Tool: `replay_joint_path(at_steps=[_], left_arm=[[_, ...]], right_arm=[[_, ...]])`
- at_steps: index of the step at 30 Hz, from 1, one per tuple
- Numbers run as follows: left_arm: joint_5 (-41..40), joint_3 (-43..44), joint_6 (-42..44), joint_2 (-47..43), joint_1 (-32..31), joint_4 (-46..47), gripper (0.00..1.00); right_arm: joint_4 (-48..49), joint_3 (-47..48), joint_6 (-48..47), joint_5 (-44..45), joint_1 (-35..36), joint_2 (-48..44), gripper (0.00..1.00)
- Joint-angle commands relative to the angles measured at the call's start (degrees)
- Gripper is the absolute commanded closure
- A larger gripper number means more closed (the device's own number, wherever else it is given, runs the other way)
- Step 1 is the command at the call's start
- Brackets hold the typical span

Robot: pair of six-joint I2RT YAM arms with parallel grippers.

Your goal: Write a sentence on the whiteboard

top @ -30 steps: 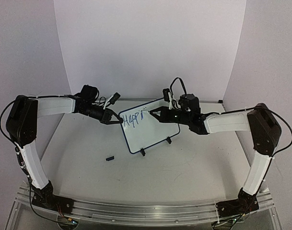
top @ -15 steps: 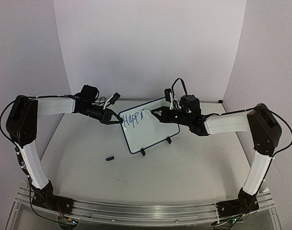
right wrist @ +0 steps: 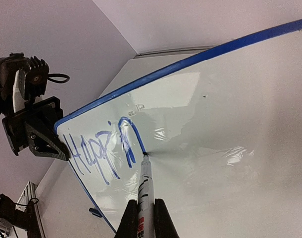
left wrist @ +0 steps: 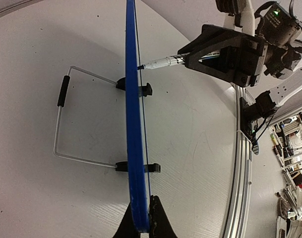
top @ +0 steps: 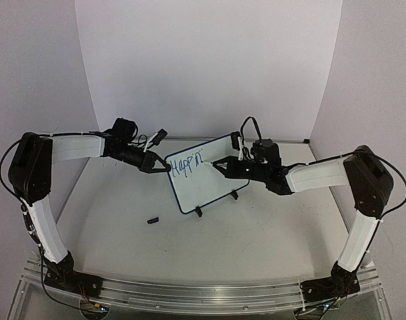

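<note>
The whiteboard [top: 213,183] stands tilted on the table, blue-rimmed. My left gripper [top: 164,167] is shut on its left edge; in the left wrist view the board's rim [left wrist: 133,124] runs edge-on into that gripper [left wrist: 142,223]. The sentence [top: 187,163] reads "Happin" in blue near the top left, and shows larger in the right wrist view [right wrist: 103,148]. My right gripper [right wrist: 146,218] is shut on a slim marker [right wrist: 145,188]. The marker's tip touches the board [right wrist: 230,124] at the end of the last letter's arch. From above, the right gripper [top: 221,165] sits just right of the lettering.
A small black cap [top: 153,219] lies on the table left of the board. Two black clip feet [top: 199,212] hold the board's lower edge, and a wire stand [left wrist: 61,124] props it from behind. An aluminium rail [top: 189,293] runs along the near edge.
My right gripper has slid right and slightly down with the marker, drawing the arch of the last letter. The left arm and the board have stayed put.
</note>
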Motion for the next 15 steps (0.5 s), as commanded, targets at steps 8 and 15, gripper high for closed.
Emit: replay_joint_path(at_steps=[8,15], left_arm=[[-3.5,0.7,3.9,-0.8,-1.6,-2.8,1.0],[-3.6,0.8,3.9,-0.9,-1.6,-2.9,1.0]], right_arm=[[-0.5,-1.2,0.1,0.1,-0.4,-6.3,1.0],[-0.3,1.6,-0.6,0.5,-0.4,-4.6,1.0]])
